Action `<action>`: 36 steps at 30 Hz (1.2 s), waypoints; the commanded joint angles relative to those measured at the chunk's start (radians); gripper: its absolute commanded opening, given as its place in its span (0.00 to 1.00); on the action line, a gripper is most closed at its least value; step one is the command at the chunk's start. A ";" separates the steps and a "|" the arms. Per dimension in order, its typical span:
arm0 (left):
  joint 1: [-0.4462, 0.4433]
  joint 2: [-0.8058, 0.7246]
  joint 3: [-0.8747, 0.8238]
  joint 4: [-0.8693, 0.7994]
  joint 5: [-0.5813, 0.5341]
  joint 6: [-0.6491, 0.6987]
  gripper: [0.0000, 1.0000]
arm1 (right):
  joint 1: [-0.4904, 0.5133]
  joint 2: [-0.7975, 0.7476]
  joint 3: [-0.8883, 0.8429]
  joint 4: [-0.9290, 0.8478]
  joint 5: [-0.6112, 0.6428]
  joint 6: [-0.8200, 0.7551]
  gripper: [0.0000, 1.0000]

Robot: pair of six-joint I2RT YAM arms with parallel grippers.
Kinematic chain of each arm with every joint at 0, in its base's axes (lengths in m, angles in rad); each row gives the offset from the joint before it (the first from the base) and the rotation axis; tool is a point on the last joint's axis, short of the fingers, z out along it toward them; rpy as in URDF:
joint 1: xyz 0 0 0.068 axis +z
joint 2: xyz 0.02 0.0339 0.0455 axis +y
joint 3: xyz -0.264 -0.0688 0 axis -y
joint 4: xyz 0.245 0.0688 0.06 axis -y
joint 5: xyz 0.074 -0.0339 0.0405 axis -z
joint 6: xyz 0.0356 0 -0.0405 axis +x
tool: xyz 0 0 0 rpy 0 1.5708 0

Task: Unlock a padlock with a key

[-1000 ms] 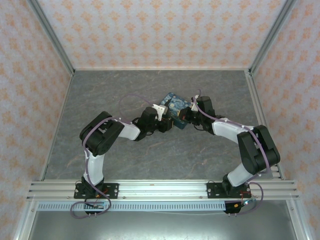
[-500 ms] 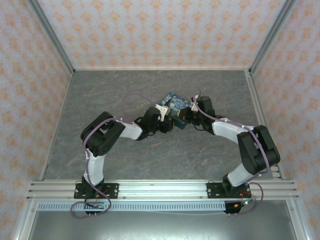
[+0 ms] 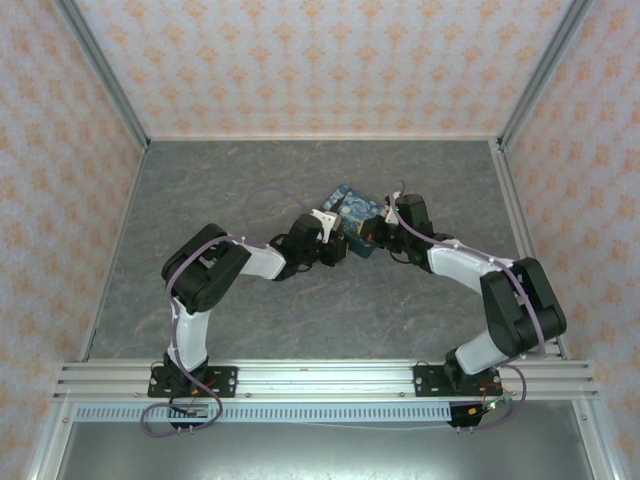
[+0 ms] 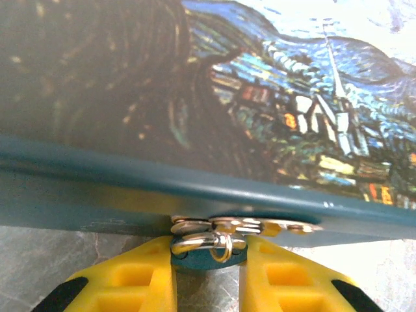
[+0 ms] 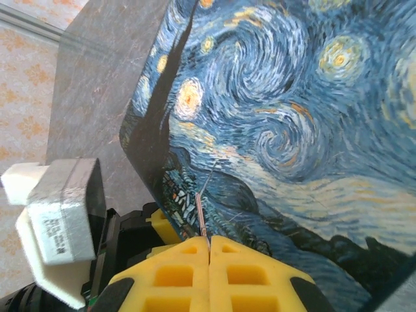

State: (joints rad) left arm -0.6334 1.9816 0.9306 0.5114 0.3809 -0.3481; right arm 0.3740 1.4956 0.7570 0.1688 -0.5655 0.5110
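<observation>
Left wrist view: your left gripper (image 4: pixel 207 252) pinches the padlock (image 4: pixel 209 258) at 6 o'clock, tucked right under the starry box (image 4: pixel 195 97) edge, with the shackle (image 4: pixel 195 245) hooked up there. Your right gripper (image 5: pixel 208 246) has its fingers pressed together on the key (image 5: pixel 201 218), seen edge-on. I'd say you're lining up. Next you need the key tip in the keyhole, which I can't see. The box edge crowds you, but there's plenty of table (image 3: pixel 230 190) toward 8 and 4 o'clock.
</observation>
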 commanded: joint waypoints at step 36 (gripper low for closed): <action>-0.058 -0.261 0.171 -0.373 0.161 -0.733 0.09 | 0.121 -0.468 -0.401 0.106 0.084 -0.383 0.00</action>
State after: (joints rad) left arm -0.6842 1.7725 1.0576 0.1463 0.5209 -1.0466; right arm 0.4885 1.0157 0.3569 0.2218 -0.4892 0.1730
